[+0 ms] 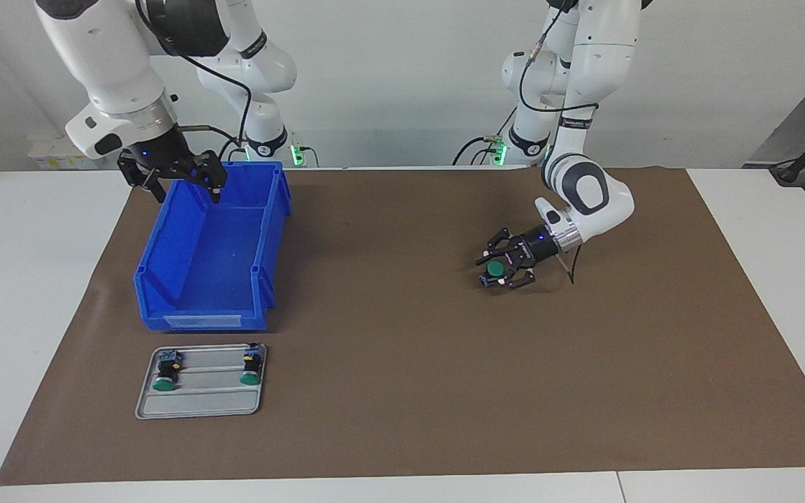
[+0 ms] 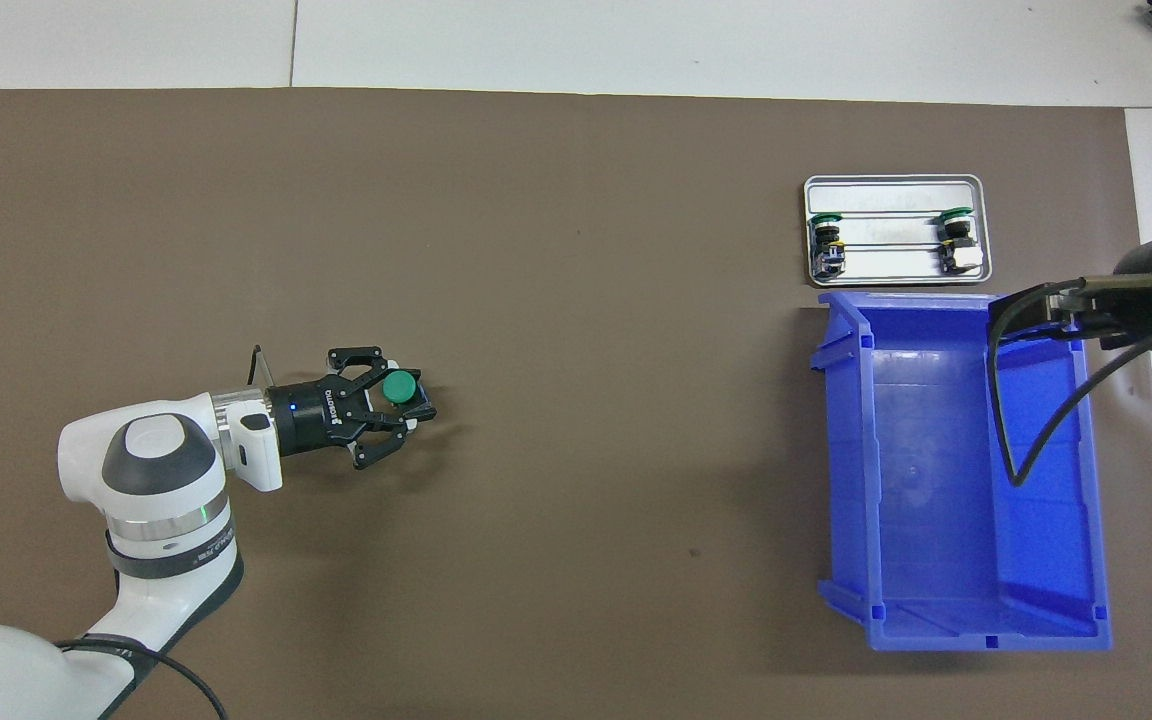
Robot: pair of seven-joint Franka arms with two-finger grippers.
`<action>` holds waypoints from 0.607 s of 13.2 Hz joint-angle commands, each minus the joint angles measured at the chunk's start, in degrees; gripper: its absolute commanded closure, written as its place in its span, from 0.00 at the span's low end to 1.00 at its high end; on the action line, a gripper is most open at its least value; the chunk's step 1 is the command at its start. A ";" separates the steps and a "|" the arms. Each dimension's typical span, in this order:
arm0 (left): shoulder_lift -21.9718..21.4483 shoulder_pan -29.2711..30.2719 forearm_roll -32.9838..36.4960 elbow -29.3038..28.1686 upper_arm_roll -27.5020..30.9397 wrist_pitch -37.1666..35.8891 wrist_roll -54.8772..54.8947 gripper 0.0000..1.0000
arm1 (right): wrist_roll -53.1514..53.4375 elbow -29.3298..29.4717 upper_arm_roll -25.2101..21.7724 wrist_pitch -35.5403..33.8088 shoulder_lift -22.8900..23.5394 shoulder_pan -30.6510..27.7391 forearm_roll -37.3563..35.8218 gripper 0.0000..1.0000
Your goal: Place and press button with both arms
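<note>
The white desk [image 1: 39,293] carries a wide brown mat [image 1: 444,391], and on it, toward the right arm's end, sits the big blue bin [image 1: 214,262] with its low front lip turned away from the robots. Just beside that lip, farther from the robots, lies the small grey tray [image 1: 200,404], holding two green-capped buttons: one [image 1: 165,374] toward the right arm's end of the tray, the other [image 1: 251,366] at its other end. The right gripper [image 1: 179,178] hangs over the bin's edge farthest from the robots, jaws spread and gripping nothing. Over at the left arm's end, the left gripper [image 1: 504,269] lies low and nearly level above the bare mat, jaws opening around the button [image 1: 494,268], green cap up and its barrel between the claws.
</note>
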 commanded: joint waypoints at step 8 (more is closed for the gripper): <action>-2.44 1.48 -0.06 -0.96 -0.04 -0.55 -3.64 0.42 | -1.17 -0.14 0.07 -0.27 -0.23 -0.21 0.86 0.00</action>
